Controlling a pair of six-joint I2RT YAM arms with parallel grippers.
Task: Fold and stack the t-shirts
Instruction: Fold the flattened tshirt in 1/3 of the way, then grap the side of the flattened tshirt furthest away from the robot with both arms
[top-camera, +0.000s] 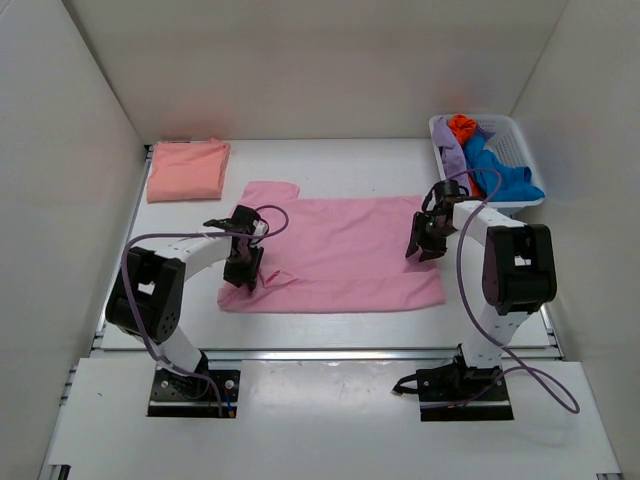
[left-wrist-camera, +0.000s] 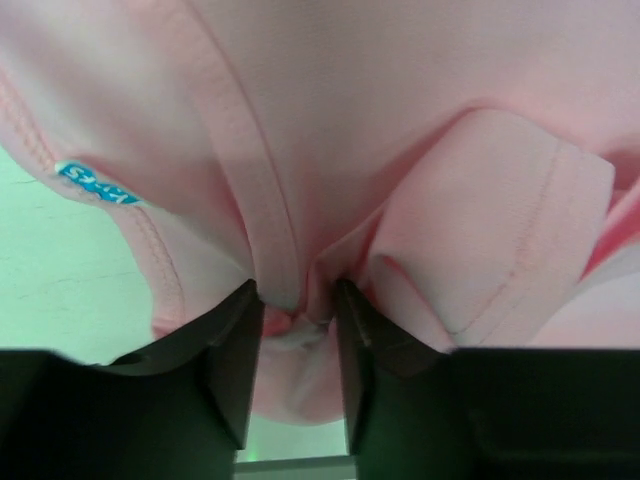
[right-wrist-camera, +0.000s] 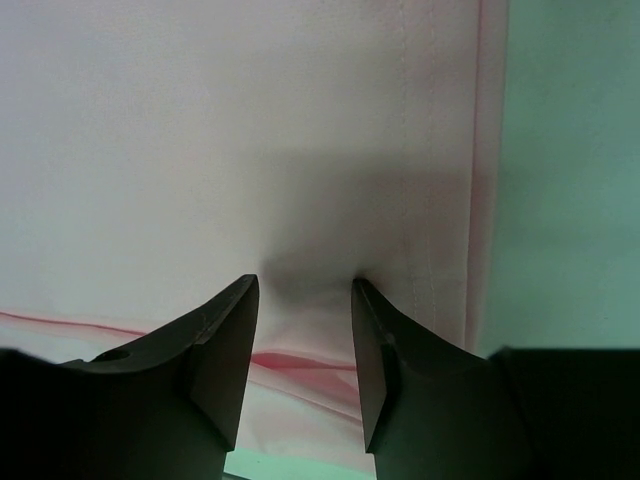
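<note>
My left gripper (left-wrist-camera: 296, 300) is closing on the light pink t-shirt (top-camera: 350, 250) (collar fold); my right gripper (right-wrist-camera: 305, 290) straddles its hem at frame right, and I cannot tell whether it grips.

- Top view: bright, even light; faint shadows on bench (top-camera: 330, 165).
- Wrist views: green cast; near surfaces soft-focused.
- Right wrist view: dark shadow on pink t-shirt (right-wrist-camera: 250, 130) ahead of right gripper (right-wrist-camera: 304, 290).

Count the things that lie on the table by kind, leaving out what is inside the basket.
T-shirts: 2, the pink t-shirt and the salmon t-shirt
Baskets: 1, the basket
Total: 3
</note>
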